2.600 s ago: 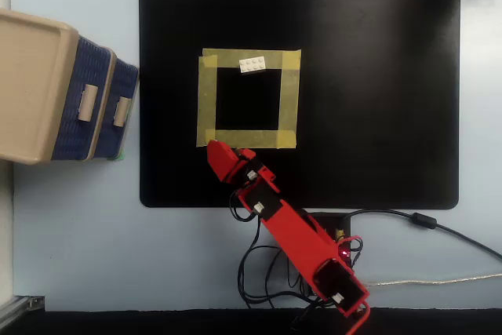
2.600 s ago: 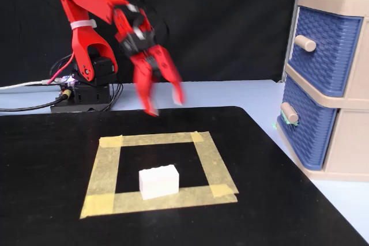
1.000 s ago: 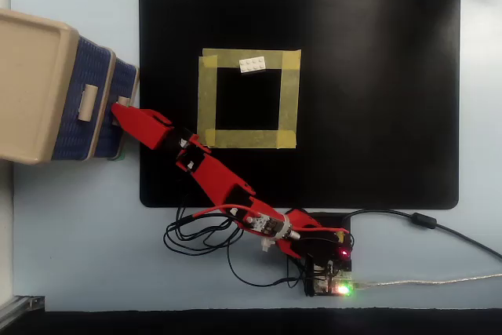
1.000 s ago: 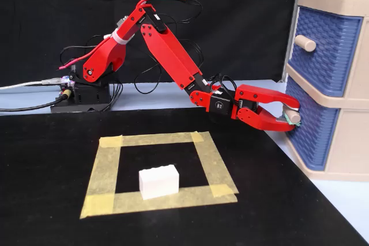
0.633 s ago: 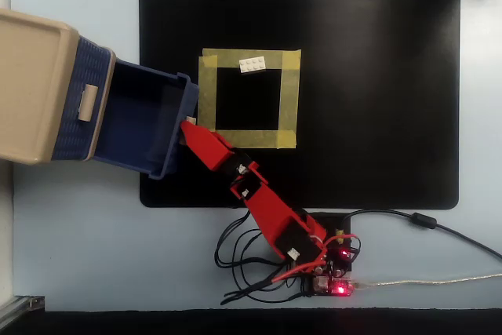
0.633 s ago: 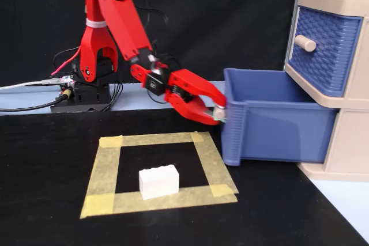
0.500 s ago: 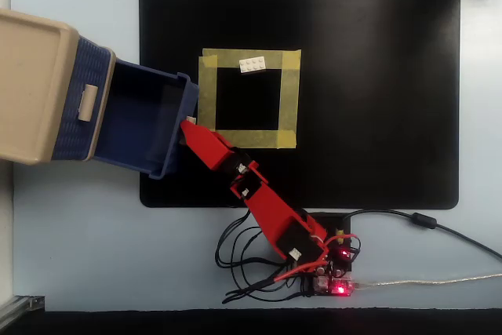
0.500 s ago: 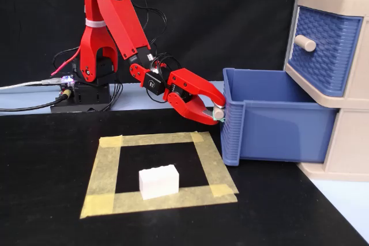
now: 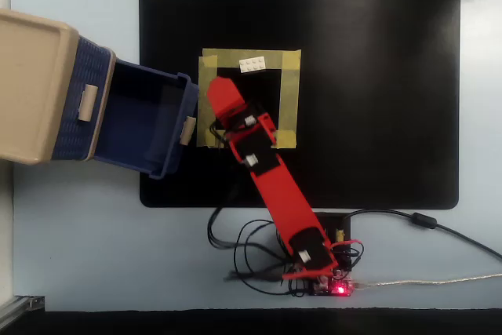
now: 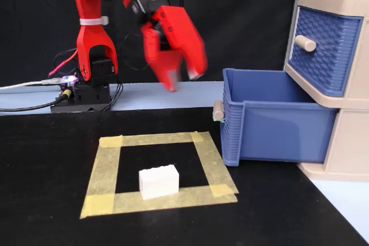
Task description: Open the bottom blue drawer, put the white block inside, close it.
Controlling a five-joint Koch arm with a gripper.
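Observation:
The bottom blue drawer (image 9: 157, 78) is pulled out of the beige cabinet (image 9: 31, 84) and looks empty inside; in the fixed view its side wall (image 10: 282, 133) and small beige handle (image 10: 218, 109) show. The white block (image 9: 252, 64) lies on the far strip of a yellow tape square; in the fixed view (image 10: 158, 181) it is at the near side. My red gripper (image 10: 183, 79) hovers above the mat between block and drawer, blurred, jaws apart and empty. From overhead the gripper (image 9: 222, 88) is just right of the drawer's handle and clear of the block.
The upper blue drawer (image 10: 323, 47) is shut. The yellow tape square (image 10: 104, 171) sits on a black mat (image 9: 376, 100). The arm's base, a board with a lit LED (image 9: 340, 289) and loose cables lie at the mat's near edge in the overhead view.

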